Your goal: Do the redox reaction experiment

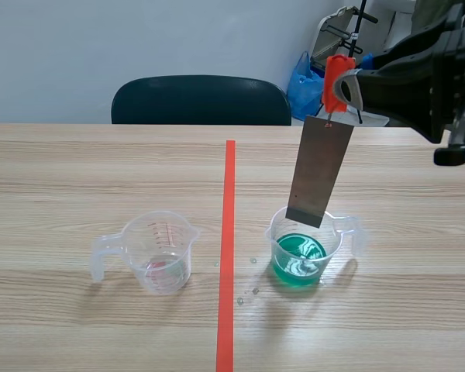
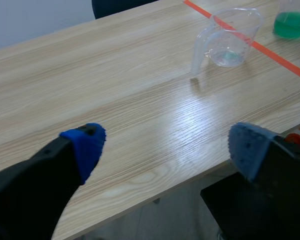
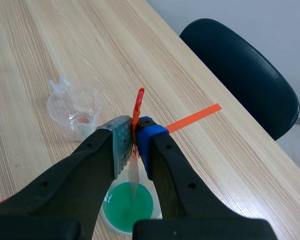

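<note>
1. Our right gripper is clenched on an orange clip carrying a flat grey metal strip over the clear beaker of green liquid.
2. Our left gripper gapes, released, off the edge of the pale wood-grain table.
3. We see a second clear cup well apart, a dark chair behind.

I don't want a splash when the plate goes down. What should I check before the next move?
1. Right jaws shut on the orange clip: ok.
2. Metal plate hangs over the measuring cup of green liquid: ok.
3. Plate's lower edge above the liquid, not dipped: ok.
4. Cup upright: ok.
5. Table dry: not ok, droplets beside the cup.
6. Left jaws open, holding nothing: ok.
</note>
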You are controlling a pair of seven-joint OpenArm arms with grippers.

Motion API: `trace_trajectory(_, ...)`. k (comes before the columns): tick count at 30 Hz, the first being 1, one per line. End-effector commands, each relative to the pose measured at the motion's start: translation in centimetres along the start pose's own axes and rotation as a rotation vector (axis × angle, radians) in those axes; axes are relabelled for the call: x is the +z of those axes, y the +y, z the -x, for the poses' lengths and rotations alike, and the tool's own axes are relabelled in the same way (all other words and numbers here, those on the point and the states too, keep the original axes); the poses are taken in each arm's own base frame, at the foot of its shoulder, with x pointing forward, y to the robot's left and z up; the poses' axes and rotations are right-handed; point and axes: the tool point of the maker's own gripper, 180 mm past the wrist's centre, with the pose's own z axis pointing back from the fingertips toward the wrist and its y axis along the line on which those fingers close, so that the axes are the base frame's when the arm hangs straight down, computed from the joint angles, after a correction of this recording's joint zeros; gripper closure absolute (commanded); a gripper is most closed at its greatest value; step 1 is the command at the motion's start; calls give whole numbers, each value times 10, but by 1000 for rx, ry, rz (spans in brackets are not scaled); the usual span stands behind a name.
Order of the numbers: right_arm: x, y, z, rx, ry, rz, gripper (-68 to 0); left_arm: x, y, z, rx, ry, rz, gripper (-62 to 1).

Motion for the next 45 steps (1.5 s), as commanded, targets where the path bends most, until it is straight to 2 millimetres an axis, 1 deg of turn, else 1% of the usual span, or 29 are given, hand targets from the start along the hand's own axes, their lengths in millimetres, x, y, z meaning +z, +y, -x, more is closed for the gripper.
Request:
trace_trajectory(1, 1, -4, -15, 26, -37, 8, -8, 2, -3, -4, 14, -20, -13, -609)
trace_trajectory(2, 1, -4, -15, 26, -37, 8, -8, 6, -4, -3, 9, -13, -24, -623)
trace_trajectory(5, 1, -4, -15, 26, -37, 8, -8, 12, -8, -1, 15, -4, -45, -623)
trace_trajectory(8, 1, -4, -15, 26, -40, 8, -8, 14, -4, -3, 22, -18, -81, -623)
trace_trajectory(11, 1, -4, -15, 26, -41, 8, -8, 15, 0, -7, 25, -39, -106, -623)
trace_trajectory(19, 1, -4, -15, 26, -40, 8, -8, 16, 1, -21, 22, -115, -111, -623)
trace_trajectory(29, 1, -4, -15, 26, -40, 8, -8, 16, -3, -19, 20, -108, -93, -623)
trace_trajectory(45, 1, -4, -15, 26, -41, 8, -8, 16, -3, -19, 20, -108, -94, -623)
